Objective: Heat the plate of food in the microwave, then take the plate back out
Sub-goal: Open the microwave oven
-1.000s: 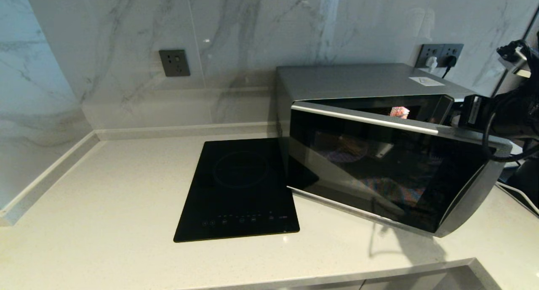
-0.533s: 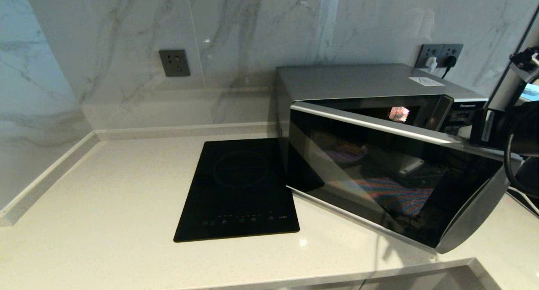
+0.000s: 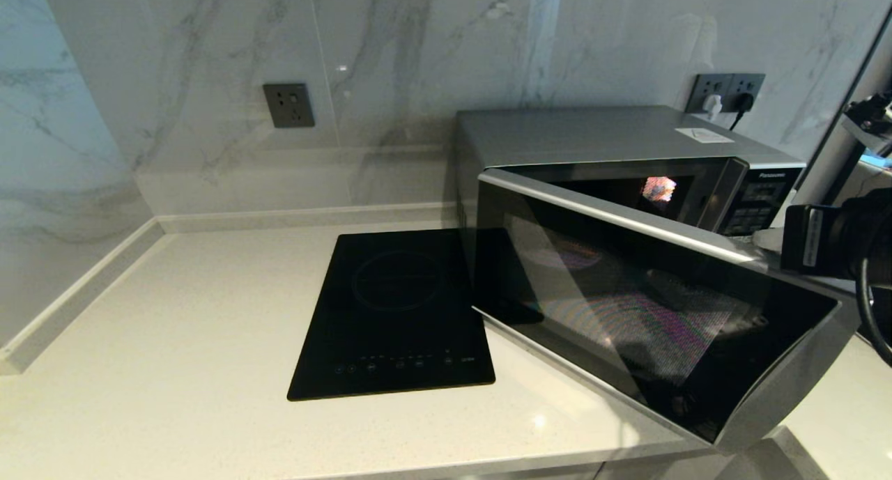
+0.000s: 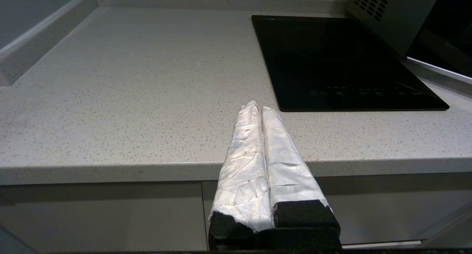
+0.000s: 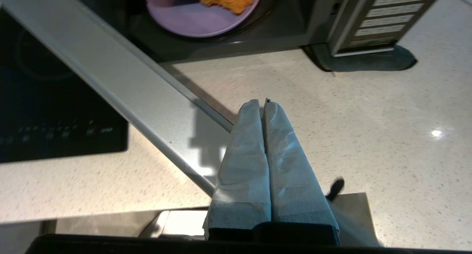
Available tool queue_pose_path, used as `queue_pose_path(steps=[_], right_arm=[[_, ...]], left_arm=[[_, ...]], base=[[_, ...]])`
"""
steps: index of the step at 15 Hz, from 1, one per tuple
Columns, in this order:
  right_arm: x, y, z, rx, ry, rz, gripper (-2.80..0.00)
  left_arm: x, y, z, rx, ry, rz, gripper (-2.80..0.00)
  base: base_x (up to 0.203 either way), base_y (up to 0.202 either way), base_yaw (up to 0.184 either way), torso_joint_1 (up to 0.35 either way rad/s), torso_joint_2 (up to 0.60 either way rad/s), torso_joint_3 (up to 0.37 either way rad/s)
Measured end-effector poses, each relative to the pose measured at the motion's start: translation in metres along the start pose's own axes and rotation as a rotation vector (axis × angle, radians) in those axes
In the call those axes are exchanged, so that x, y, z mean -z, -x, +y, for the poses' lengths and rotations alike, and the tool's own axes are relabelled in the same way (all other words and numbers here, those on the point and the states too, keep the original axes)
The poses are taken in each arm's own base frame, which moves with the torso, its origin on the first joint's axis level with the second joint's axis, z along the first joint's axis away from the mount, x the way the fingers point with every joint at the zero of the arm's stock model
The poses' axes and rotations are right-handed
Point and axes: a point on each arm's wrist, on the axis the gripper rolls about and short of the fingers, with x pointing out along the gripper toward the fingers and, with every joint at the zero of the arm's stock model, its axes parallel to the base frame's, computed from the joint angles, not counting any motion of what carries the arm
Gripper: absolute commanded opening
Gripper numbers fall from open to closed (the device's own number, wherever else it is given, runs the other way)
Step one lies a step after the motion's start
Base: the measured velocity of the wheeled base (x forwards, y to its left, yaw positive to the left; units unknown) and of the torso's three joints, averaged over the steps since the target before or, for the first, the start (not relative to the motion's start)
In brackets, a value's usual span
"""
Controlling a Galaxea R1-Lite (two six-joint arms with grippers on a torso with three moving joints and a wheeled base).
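My silver-grey microwave (image 3: 613, 135) on the counter, its dark glass door (image 3: 648, 306) swung partly open, my lilac plate of orange fries (image 5: 202, 10) sitting inside its cavity

We see the right arm (image 3: 836, 250) cut off at the head view's right edge. In the right wrist view, the plate of food (image 5: 201, 9) runs off the top edge, and the microwave (image 5: 383, 18) shows only partly at upper right.
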Motion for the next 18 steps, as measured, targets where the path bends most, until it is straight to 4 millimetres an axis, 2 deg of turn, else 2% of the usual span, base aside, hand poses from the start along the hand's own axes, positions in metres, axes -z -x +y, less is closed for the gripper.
queue_pose_path(steps=[11, 18], right_arm=[[0.035, 0.033, 0.040, -0.148, 0.128, 0.003, -2.80], [0.045, 0.046, 0.058, -0.261, 0.133, 0.024, -2.80]], left_arm=[[0.000, 0.000, 0.000, 0.000, 0.000, 0.000, -2.80], [0.000, 0.000, 0.000, 0.001, 0.001, 0.000, -2.80]], base=[[0.000, 0.000, 0.000, 0.000, 0.00, 0.000], [0.000, 0.000, 0.000, 0.000, 0.00, 0.000]])
